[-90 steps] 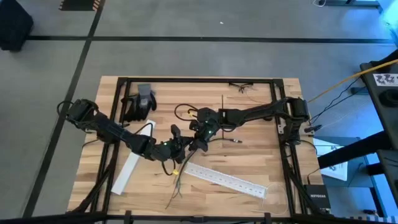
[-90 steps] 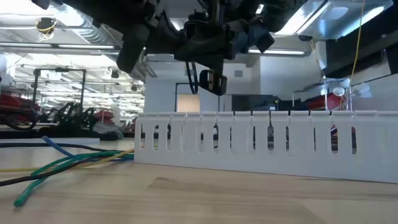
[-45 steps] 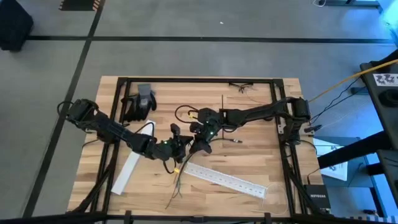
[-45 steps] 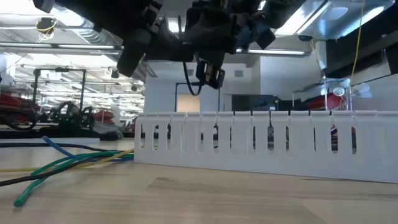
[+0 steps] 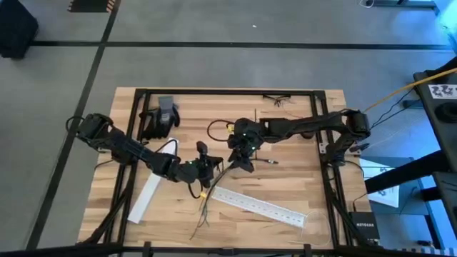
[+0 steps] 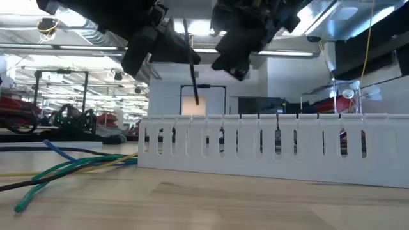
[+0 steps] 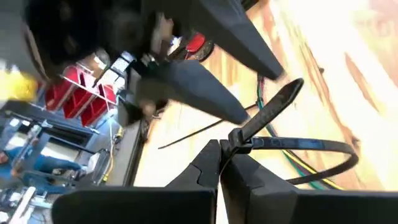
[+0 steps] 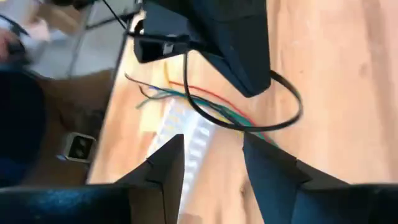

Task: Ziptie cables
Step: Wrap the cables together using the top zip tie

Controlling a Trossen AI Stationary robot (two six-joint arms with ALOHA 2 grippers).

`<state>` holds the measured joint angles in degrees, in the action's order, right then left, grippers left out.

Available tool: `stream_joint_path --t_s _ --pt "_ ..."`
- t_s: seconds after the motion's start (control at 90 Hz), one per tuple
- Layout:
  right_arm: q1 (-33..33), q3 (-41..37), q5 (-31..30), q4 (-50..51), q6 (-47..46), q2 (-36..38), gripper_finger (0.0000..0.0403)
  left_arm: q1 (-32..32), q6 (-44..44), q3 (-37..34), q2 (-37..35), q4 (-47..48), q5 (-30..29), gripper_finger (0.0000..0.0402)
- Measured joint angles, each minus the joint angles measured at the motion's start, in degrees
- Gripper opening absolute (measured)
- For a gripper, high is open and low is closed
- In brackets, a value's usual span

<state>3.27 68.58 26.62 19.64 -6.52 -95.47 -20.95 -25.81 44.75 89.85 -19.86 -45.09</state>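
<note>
The cables lie on the table as a loose bundle of coloured wires, their splayed ends toward the near edge. A black zip tie is closed into an empty loop above the cables, and its tail sticks out free. My left gripper is shut on the zip tie, just above the bundle. My right gripper hovers open a little to the right of the loop, with nothing between its fingers. My left gripper pinches the zip tie at its head, where the tail passes through, between its two fingers. The loop stands out beyond the fingertips with nothing in it, and the tail points away at a slant. The loop is held off the table.
A long white perforated strip lies near the front, just right of the cables, and another white strip at the left. Black gloves and glasses sit at the back. A thin black strip lies behind my right gripper.
My right gripper has drawn back from the zip tie, going up and toward the table's right edge. The zip tie's tail, hidden behind that gripper before, now stands free. My left gripper has kept its hold and its place.
</note>
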Motion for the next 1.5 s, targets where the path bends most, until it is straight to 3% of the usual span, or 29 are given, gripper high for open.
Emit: stream_joint_path --t_s 0.222,0.467,0.744,1.022,1.256,1.5 --pt "-6.7 0.0 -16.6 -6.7 13.4 2.0 0.0159 2.9 15.0 0.0 0.0 -0.1 8.6 0.0" --pt "-11.9 0.0 -25.6 -14.3 20.6 -1.0 0.0159 3.8 21.9 0.0 0.0 0.1 10.6 0.0" --pt "-11.9 0.0 -27.6 -16.4 20.2 -1.0 0.0145 3.3 22.2 0.0 0.0 -0.2 10.6 0.0" --pt "-11.9 0.0 -31.1 -15.4 20.3 -1.0 0.001 3.2 22.2 0.0 0.0 -0.1 10.6 0.0" --pt "-12.0 -0.1 -38.9 -13.7 21.9 0.7 0.0001 2.6 20.6 0.0 -0.1 1.0 9.8 0.0" --pt "-11.6 -0.1 -37.1 -12.1 21.4 1.5 0.0001 2.9 20.8 -0.2 -0.1 -0.1 10.3 0.0"
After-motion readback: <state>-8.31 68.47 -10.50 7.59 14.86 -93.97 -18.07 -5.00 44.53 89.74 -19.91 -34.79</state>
